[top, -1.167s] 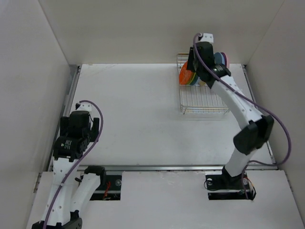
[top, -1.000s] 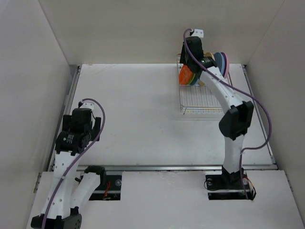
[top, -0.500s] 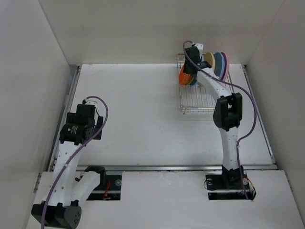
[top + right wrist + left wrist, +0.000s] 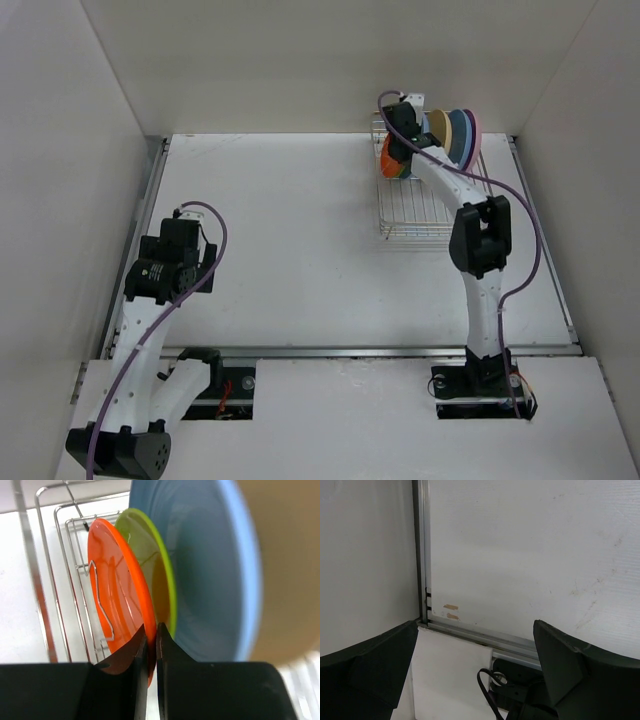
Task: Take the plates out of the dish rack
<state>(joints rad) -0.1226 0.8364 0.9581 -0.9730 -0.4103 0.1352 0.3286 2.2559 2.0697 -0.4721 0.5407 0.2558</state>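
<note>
Far to the left of the dish rack (image 4: 428, 215), near the table's (image 4: 300, 220) left edge, left gripper (image 4: 476, 645) hangs idle: fingers spread wide, nothing between them, only bare surface and the edge rail in its wrist view. Dish rack sits at the far right part of the table, all plates standing on edge at its far end; nothing unloaded yet, by the look of it. Row within the rack, left to right: orange plate (image 4: 112, 595), lime green plate (image 4: 150, 555), light blue plate (image 4: 200, 570), tan plate (image 4: 285, 555), then a darker blue plate (image 4: 460, 130) and pink plate (image 4: 474, 135) at the rack's right side, seen only from above. Right gripper (image 4: 151, 640) is reached over the rack's far-left end; wrist view shows its fingers drawn narrow onto the rim of the orange plate, one finger on each face, the inner one slipped into the gap against the lime green plate. Judgement: step in hand is the grasp of the first plate, pinch apparently made, lift not begun. Next move calls for a straight pull along the plate's own plane, up out of the wire divider crossing its face, without tilting into the lime green plate just beside it, then a carry clear of the rack's left side and a set-down on the table
</note>
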